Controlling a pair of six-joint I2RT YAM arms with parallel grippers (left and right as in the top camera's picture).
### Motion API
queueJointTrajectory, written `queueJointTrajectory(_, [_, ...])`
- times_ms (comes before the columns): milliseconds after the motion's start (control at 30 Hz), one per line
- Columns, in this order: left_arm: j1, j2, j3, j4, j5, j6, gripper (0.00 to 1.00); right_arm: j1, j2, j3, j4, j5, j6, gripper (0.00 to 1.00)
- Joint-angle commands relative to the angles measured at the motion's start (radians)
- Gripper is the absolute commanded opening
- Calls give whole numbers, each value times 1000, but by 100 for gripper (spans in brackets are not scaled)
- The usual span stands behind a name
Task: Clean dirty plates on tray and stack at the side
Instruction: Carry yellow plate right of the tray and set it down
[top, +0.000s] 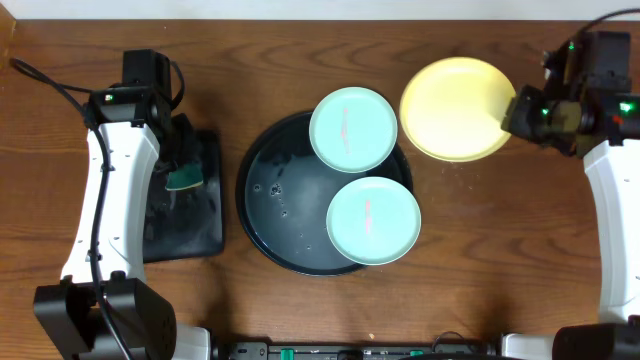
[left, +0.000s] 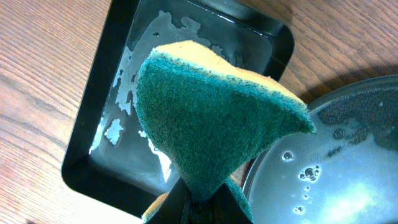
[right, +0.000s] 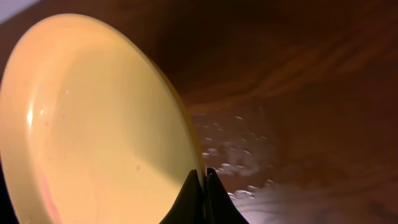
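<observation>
The right pincer (right: 204, 175) clamps the yellow plate (right: 93, 124), probably to lay it aside next; the left pincer (left: 200, 198) clamps the sponge (left: 211, 118).

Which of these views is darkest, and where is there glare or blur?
Right wrist view is darkest: the table sinks into shadow behind the brightly lit yellow plate. Left wrist view: sponge sharp, white glare on the wet rectangular tray. Overhead view: even light, faint sheen on the round tray.

sponge (left: 205, 118) hides most of the left hand (left: 202, 202); yellow plate (right: 87, 124) cut off at bottom.
</observation>
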Motion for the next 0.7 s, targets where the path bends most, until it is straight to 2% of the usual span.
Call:
queueJointTrajectory(0, [5,-9,19,1,-9,14,7,-36,-4,-68,16,0,-63,1])
queueJointTrajectory(200, [5,-9,19,0,-9,14,7,-86,0,-241,143,19,-79,1])
queueJointTrajectory(433, [5,-9,19,0,-9,14,7,-129,6,-467,428,22,-112,1])
queueJointTrajectory(667, [5,-9,19,1,-9,14,7,-136,66,-560,573,28,-153,1])
